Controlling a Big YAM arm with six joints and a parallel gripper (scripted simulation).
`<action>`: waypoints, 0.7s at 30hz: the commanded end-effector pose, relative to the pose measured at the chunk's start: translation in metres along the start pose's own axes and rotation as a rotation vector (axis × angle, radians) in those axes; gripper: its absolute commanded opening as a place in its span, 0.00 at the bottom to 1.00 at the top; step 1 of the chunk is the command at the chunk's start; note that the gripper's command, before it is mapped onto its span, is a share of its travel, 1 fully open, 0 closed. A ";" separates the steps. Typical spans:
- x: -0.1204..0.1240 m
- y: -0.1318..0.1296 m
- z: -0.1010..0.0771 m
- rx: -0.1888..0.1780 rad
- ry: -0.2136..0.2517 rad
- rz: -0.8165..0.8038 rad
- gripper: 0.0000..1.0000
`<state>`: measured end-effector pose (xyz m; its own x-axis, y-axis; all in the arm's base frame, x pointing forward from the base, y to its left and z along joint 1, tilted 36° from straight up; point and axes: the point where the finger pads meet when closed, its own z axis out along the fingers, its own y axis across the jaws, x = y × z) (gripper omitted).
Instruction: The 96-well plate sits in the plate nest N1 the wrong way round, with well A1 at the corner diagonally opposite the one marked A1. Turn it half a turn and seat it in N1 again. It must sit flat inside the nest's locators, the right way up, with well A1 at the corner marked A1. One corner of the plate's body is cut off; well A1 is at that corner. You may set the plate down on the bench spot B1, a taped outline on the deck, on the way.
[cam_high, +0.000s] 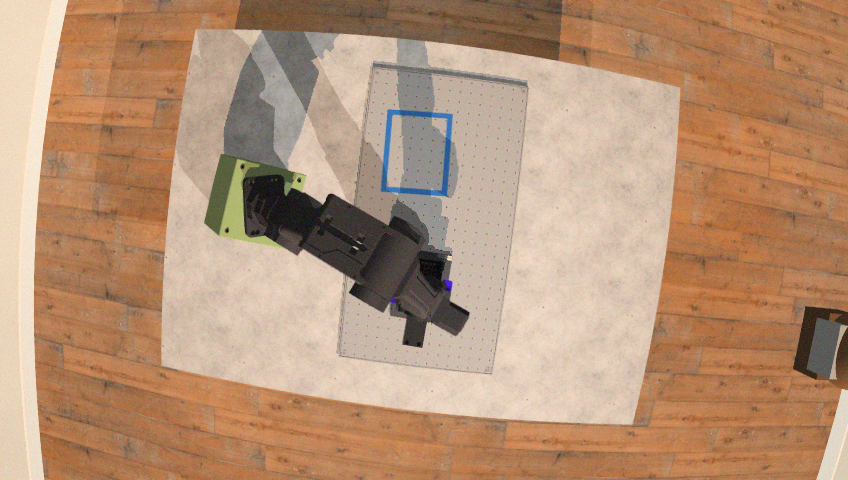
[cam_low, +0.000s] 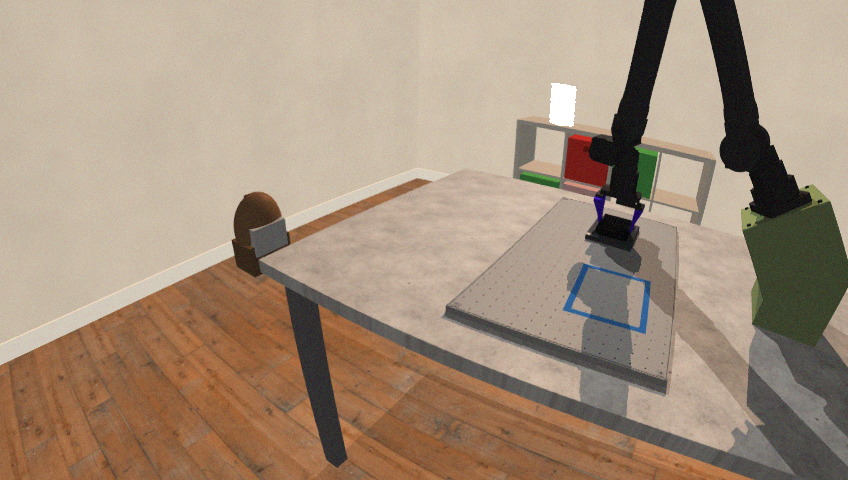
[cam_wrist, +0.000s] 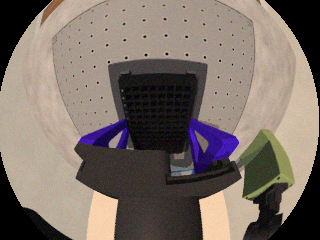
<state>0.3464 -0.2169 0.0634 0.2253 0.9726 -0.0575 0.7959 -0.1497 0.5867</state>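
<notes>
Gripper (cam_low: 618, 209) is pinching the black 96-well plate (cam_low: 613, 227) across its sides with purple fingers, the plate sitting over nest N1 (cam_wrist: 115, 87), beyond the blue B1 outline (cam_low: 605, 322).

Black arm (cam_high: 351, 237) over perforated deck (cam_high: 476, 237), blue taped outline (cam_high: 416, 190), green base (cam_high: 226, 202)

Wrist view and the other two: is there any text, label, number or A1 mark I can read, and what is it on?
No readable text in any view.
Plate, held in the claw: no lettering visible.
Nest: no A1 mark can be made out.
Small light-and-blue patch on the claw body: too blurred to read.
Blue taped outline: no label.
Shelf boxes: plain colours.
</notes>
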 end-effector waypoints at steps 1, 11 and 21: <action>-0.001 0.013 0.003 -0.022 -0.007 -0.005 0.00; -0.004 0.009 -0.002 -0.019 -0.011 -0.003 1.00; -0.004 0.009 -0.002 -0.019 -0.011 -0.003 1.00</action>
<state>0.3465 -0.2169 0.0633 0.2254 0.9726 -0.0575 0.7958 -0.1498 0.5867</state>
